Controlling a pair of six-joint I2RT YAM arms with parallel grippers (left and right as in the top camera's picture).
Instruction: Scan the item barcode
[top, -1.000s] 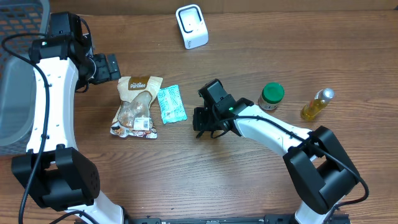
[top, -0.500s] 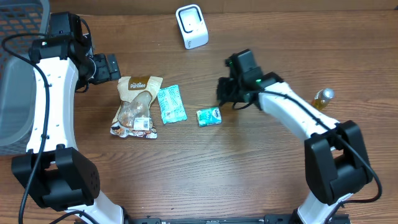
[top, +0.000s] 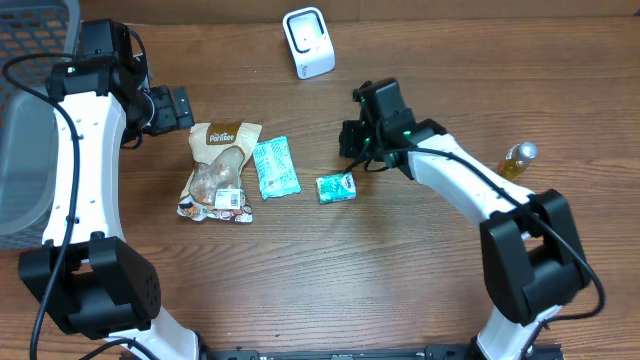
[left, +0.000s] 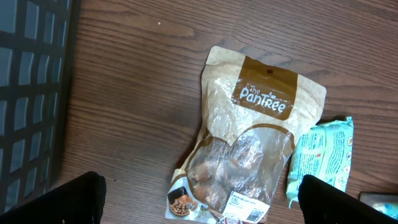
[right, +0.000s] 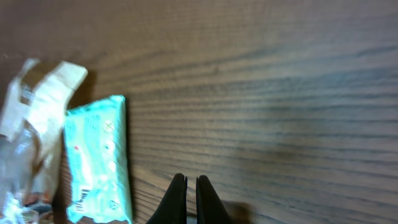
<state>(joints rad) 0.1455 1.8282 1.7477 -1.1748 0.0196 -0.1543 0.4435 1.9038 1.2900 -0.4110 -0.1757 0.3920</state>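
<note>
Teal packet (top: 336, 187), one larger pack (top: 274, 167), one snack bag (top: 218, 168), one scanner (top: 308, 42)

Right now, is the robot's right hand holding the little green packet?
No, the right gripper is shut on nothing, and the little green packet lies on the table apart from it.
</note>
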